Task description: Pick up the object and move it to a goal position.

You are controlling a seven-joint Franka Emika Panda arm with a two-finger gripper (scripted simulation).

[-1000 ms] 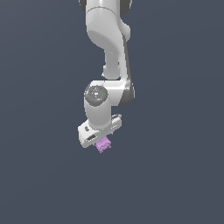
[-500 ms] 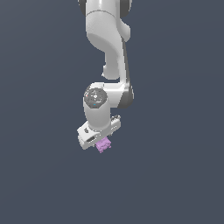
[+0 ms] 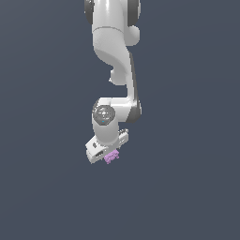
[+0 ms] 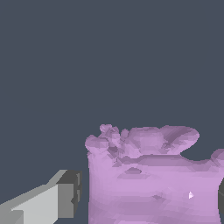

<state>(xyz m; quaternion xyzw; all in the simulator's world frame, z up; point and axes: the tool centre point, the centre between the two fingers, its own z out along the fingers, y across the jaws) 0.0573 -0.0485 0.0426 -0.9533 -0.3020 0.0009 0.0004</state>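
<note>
the white arm (image 3: 115, 56) hangs down from the top of the exterior view against a plain dark grey backdrop. at its lower end the gripper (image 3: 108, 153) is open around the object (image 3: 111, 157), a small light-purple piece that pokes out beneath it. in the wrist view the object (image 4: 153, 179) looms large, lumpy and notched along its upper edge, with one grey-tipped finger (image 4: 65, 194) just beside it and a dark sliver at its other side.
</note>
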